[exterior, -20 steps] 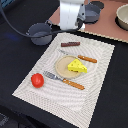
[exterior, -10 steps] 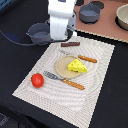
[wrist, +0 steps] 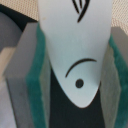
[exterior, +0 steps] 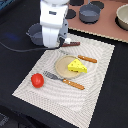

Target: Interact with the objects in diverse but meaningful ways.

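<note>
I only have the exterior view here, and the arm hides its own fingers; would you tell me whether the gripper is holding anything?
Observer: Yes. The wrist view shows the gripper shut on the white fish shape.
Operator: Thank you. How does the fish sit between the fingers?
Observer: Its head end, the end with the eye and curved mouth line, sits between the green-padded fingers.
Operator: And is either pad off the fish?
Observer: Both pads appear to press its edges, though the blur makes the contact hard to judge.
</note>
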